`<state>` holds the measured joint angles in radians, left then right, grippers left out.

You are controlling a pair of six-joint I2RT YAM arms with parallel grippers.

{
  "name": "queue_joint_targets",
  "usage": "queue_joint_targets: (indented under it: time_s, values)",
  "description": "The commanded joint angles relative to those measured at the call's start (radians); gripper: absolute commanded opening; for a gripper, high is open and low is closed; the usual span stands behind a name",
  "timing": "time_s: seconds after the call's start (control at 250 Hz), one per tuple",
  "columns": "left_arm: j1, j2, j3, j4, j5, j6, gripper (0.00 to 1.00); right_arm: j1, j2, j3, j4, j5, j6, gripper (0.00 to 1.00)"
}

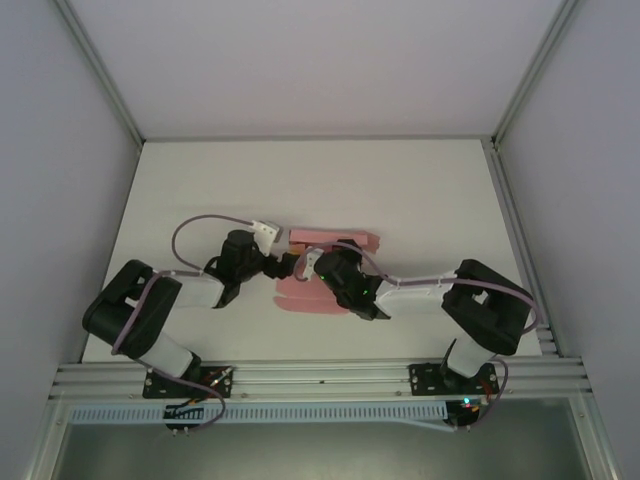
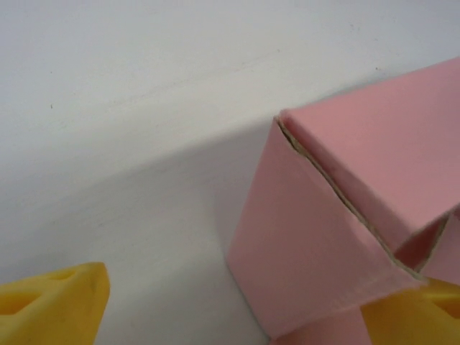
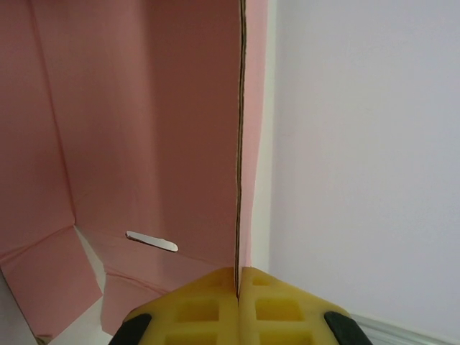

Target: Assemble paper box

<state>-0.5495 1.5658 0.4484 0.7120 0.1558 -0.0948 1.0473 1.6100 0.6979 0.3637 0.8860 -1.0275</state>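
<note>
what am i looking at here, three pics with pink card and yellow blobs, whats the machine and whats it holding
These are two robot arms bolted at the near edge of a white table, seen from three cameras. The overhead picture shows both arms reaching to a pink paper box in the middle, partly folded, with flaps lying flat on the table.

The other two pictures come from cameras on the wrists. The yellow blobs are the soft finger pads. In the right wrist view, the right gripper is pinched shut on a thin upright wall of the card. In the left wrist view, the left gripper has its pads wide apart, with a folded corner of the box between them, one pad right against the card.
</note>
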Motion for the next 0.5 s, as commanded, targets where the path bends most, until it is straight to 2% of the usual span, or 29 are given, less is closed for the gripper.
queue_joint_targets:
  time_s: [0.0, 0.048, 0.136, 0.26, 0.403, 0.499]
  values:
    - [-0.007, 0.037, 0.050, 0.094, -0.054, 0.010, 0.67, 0.011, 0.008, -0.012, -0.136, -0.080, 0.045, 0.00]
    - [-0.010, 0.054, 0.064, 0.079, -0.102, 0.008, 0.54, 0.011, 0.007, -0.010, -0.137, -0.083, 0.051, 0.00]
    - [-0.025, 0.084, 0.090, 0.043, -0.193, 0.019, 0.50, 0.006, 0.004, -0.004, -0.147, -0.098, 0.071, 0.00]
    - [-0.063, 0.116, 0.121, -0.004, -0.348, 0.012, 0.27, 0.001, -0.007, 0.010, -0.174, -0.121, 0.109, 0.00]
    - [-0.130, 0.169, 0.150, -0.066, -0.644, 0.008, 0.22, -0.007, -0.027, 0.022, -0.219, -0.139, 0.153, 0.00]
    - [-0.163, 0.212, 0.168, -0.120, -0.777, -0.014, 0.19, -0.010, -0.040, 0.022, -0.252, -0.142, 0.172, 0.00]
